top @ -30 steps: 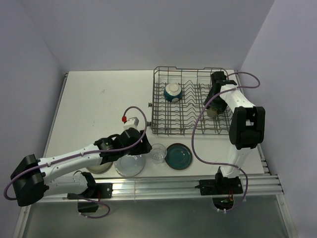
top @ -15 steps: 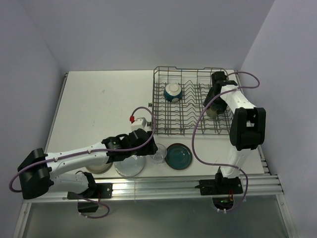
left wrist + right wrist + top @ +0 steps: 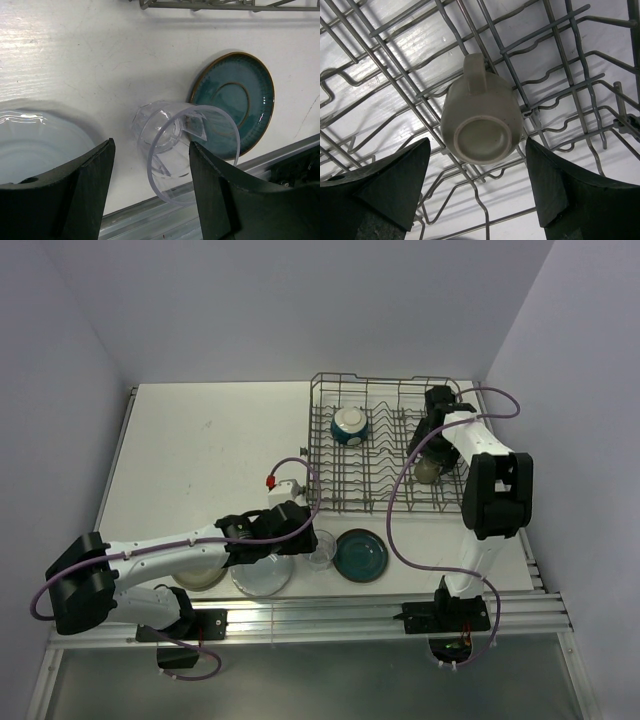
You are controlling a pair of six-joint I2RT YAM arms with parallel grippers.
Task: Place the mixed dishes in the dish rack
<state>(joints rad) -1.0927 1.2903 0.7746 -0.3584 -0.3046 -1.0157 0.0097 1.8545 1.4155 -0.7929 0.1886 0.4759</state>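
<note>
- Left gripper has its jaws spread wide, with only the left wall of the clear drinking glass between them. Nothing is touching it that I can see. The glass is on the table just beside the dark teal plate, at the plate's 9 o'clock. The pale blue plate is at the glass's own 9 o'clock.
- Risk here is the glass being clear and slick. If the fingers close off-centre, I'd guess it tips, skates into the teal plate, or squirts out once lifted.
- Right gripper is spread too, hanging over the small grey-brown mug and not pinching it. The mug sits base-up in the dish rack, about 4 o'clock from the bowl.
- A finger snagging a tine or the handle on the way out could roll the mug off its perch.
- Hard to see: the glass wall washes out against the white table, so I can't tell how deep the fingers reach around it or whether it's leaning.
- The grey-beige plate is mostly under the left arm, with only an edge showing.
- The mug's rim is hidden below the wires, so I can't tell how it's seated.
</note>
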